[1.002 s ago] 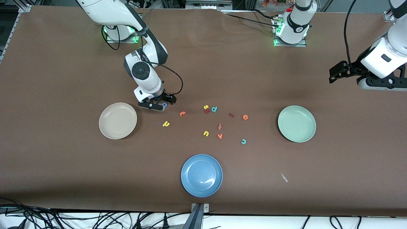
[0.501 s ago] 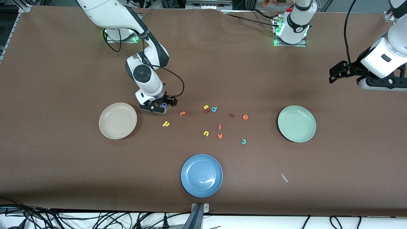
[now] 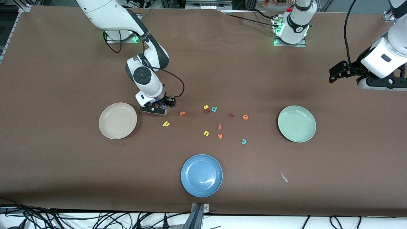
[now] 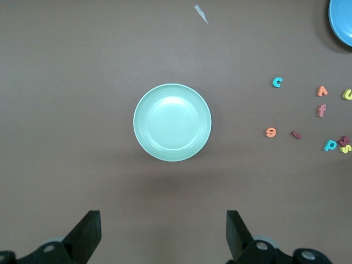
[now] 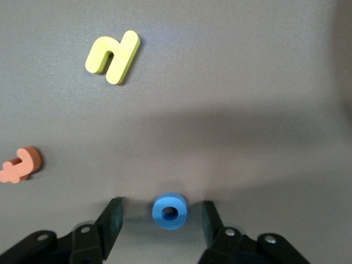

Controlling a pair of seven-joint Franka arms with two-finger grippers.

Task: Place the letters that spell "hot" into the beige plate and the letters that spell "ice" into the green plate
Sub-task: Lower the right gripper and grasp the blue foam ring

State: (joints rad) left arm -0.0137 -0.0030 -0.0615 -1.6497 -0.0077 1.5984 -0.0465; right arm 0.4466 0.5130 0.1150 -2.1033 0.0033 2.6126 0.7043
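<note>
My right gripper (image 3: pixel 160 107) is down at the table beside the beige plate (image 3: pixel 118 120), open, its fingers on either side of the blue o (image 5: pixel 170 210) with a gap on each side. The o (image 3: pixel 164 104) lies flat on the table. The yellow h (image 3: pixel 166 124) and orange t (image 3: pixel 182 113) lie close by. Toward the green plate (image 3: pixel 296 123) lie the dark red i (image 3: pixel 231 115), orange e (image 3: pixel 245 117) and teal c (image 3: pixel 243 141). My left gripper (image 3: pixel 332 75) waits open in the air at the left arm's end of the table.
A blue plate (image 3: pixel 201 175) sits near the front edge. Spare letters lie mid-table: a yellow s (image 3: pixel 206 107), teal d (image 3: pixel 214 109), pinkish f (image 3: pixel 219 126), yellow u (image 3: pixel 206 133) and orange v (image 3: pixel 219 136). A small pale scrap (image 3: pixel 284 177) lies nearer the camera than the green plate.
The right gripper's fingers have drawn closer together around the blue o, and the wrist has shifted slightly. The left arm has not moved.
</note>
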